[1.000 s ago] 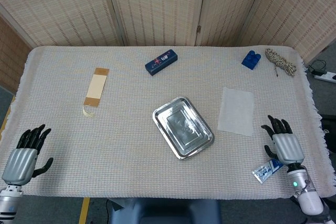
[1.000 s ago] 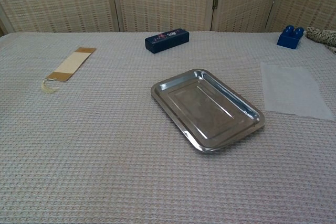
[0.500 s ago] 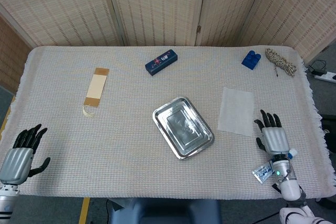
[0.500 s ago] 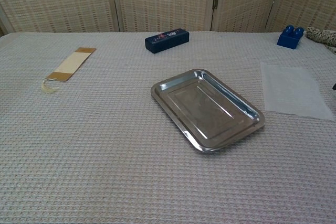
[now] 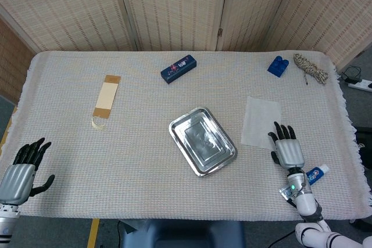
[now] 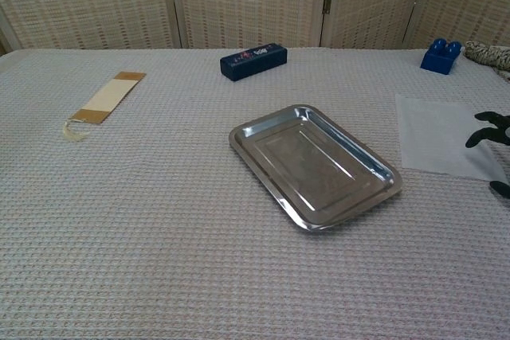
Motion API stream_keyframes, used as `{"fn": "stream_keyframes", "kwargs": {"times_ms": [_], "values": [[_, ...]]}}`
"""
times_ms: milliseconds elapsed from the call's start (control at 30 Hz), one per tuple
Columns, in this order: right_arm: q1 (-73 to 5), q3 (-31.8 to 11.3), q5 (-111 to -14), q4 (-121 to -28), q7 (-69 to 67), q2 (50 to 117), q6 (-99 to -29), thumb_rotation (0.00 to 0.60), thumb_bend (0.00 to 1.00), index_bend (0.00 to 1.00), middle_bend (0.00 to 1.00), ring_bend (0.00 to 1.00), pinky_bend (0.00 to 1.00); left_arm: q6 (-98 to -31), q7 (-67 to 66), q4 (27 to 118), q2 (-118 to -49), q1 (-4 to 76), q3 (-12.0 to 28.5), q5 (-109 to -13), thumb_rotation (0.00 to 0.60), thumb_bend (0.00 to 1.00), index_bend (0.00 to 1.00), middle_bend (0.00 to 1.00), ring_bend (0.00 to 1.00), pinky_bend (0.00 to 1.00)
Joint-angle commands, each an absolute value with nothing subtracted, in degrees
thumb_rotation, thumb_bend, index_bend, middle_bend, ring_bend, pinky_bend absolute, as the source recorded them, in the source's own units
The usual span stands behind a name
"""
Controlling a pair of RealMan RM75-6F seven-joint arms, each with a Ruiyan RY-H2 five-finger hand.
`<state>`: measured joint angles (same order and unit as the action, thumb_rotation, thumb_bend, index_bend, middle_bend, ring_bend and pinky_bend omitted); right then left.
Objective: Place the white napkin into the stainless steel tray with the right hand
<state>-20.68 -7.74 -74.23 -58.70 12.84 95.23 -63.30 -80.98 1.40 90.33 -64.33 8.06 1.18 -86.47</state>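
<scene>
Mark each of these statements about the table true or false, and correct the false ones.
1. The stainless steel tray holds nothing. True.
2. The white napkin lies in the tray. False: it lies flat on the cloth, to the tray's right.
3. The right hand grips the napkin. False: its fingers are spread at the napkin's near edge, holding nothing.
4. The left hand is far from the tray, at the table's near left corner. True.
5. The blue block sits beside the rope. True.
</scene>
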Motion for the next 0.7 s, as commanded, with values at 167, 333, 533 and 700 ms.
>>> {"fn": "stream_keyframes", "kwargs": {"times_ms": [167, 333, 533, 700], "values": [[-21.61, -8.17, -73.66, -56.35, 13.84, 97.01, -62.89, 0.6, 0.45, 0.26, 0.0, 0.0, 0.0, -81.2, 1.64, 90.26, -64.29, 8.04, 1.14, -86.72, 0.6, 0.4, 0.0, 0.0, 0.0, 0.0], [-22.38, -8.27, -73.32, -55.25, 14.54, 97.85, -61.98, 0.6, 0.45, 0.28, 0.0, 0.0, 0.0, -81.34, 1.84, 90.11, -64.27, 8.0, 1.24, -86.59, 0.6, 0.4, 0.0, 0.0, 0.0, 0.0], [-22.95, -8.2, -73.3, -52.61, 15.73, 99.15, -61.97, 0.6, 0.45, 0.37, 0.01, 0.0, 0.0, -82.28, 2.46, 89.55, -64.56, 7.87, 1.48, -87.01, 0.6, 0.4, 0.0, 0.0, 0.0, 0.0], [-23.1, -8.37, -72.94, -51.41, 14.9, 99.77, -61.5, 0.6, 0.45, 0.48, 0.04, 0.0, 0.0, -82.5, 2.84, 89.18, -64.68, 7.83, 1.49, -87.15, 0.6, 0.4, 0.0, 0.0, 0.0, 0.0]]}}
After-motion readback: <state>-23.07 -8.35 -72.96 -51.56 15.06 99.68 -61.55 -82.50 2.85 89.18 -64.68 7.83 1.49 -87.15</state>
